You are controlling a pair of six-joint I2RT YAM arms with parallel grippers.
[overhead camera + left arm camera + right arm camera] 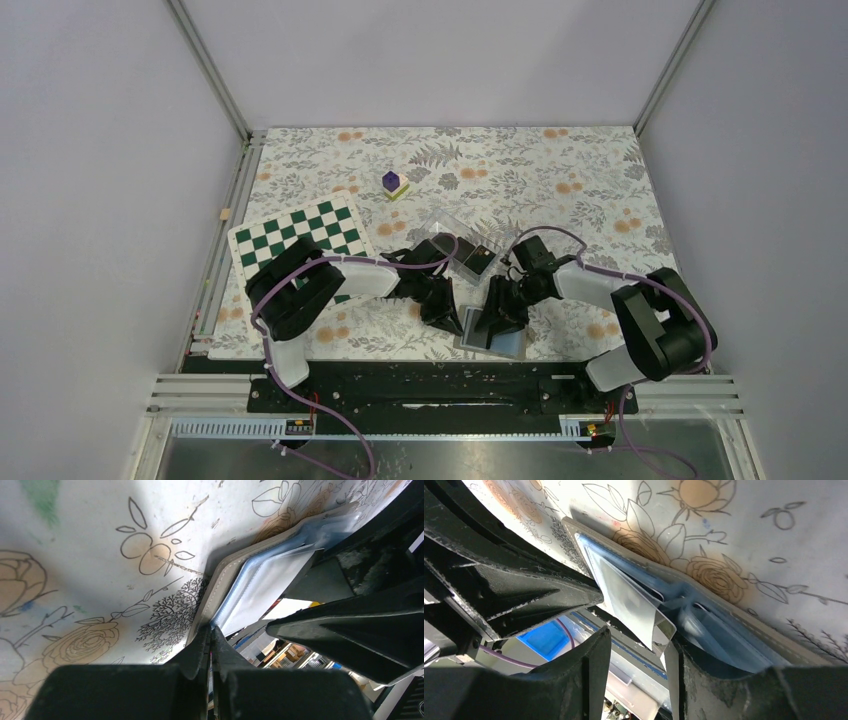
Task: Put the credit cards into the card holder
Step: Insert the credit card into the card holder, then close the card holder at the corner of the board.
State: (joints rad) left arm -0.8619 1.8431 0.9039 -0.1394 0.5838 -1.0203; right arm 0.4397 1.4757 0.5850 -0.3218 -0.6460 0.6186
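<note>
Card holder (508, 345) lies open at the near edge of the counter (560, 180), left pincer (210, 637) clamped on its edge, right pincer (638, 641) jaws apart astride a credit card (626, 595) part-way into it; likely hazard: if the clamped edge slips, the card skews or springs out.
</note>
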